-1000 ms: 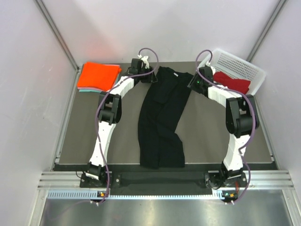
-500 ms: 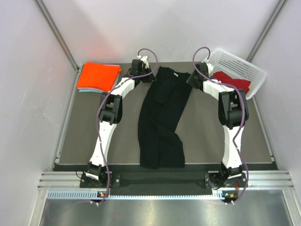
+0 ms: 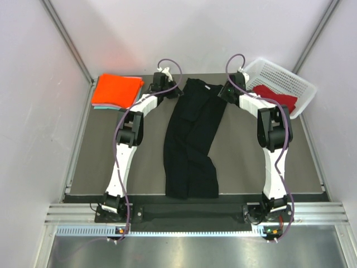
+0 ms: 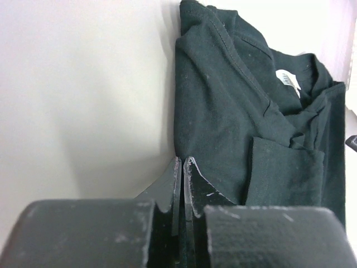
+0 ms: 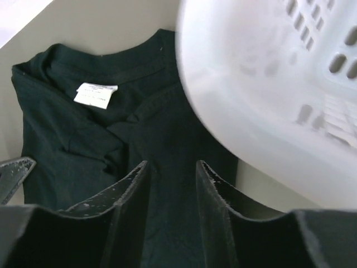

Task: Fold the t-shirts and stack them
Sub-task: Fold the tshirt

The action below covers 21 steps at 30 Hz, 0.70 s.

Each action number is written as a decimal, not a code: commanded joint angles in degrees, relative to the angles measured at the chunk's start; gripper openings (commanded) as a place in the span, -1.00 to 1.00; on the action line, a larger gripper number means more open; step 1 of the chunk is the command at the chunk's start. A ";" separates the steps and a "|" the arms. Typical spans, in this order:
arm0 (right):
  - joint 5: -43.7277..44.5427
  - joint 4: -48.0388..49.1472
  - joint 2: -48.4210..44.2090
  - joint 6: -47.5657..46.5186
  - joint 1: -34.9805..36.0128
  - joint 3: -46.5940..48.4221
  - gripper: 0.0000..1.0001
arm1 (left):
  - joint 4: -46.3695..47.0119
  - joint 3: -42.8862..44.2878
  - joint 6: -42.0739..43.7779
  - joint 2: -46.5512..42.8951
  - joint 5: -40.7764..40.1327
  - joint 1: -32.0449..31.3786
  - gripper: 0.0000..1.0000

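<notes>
Top external: black t-shirt [image 3: 192, 134] lies lengthwise, collar far; left claw [image 4: 182, 164] clenched; right claw [image 5: 172, 166] released.

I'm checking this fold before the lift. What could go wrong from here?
1. The left tool is shut right at the edge of the black tee; it may hold little cloth, so that corner could slip.
2. The right tool is open over the black tee, close beside the basket; lifting could bump it.
</notes>
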 commanded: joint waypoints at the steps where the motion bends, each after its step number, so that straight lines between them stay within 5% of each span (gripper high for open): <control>1: -1.63 3.82 -1.06 -4.26 1.04 3.59 -0.19 | 3.84 -3.93 -2.57 -3.73 -3.19 3.13 -1.00; 9: -2.69 3.56 -0.11 -7.08 1.57 6.23 -0.05 | 10.17 -13.07 -6.97 -8.39 -4.60 5.33 -1.00; 21: -4.36 1.73 6.12 -8.31 2.54 13.96 -0.06 | 14.48 -14.83 -15.13 -7.69 -9.16 6.56 -1.00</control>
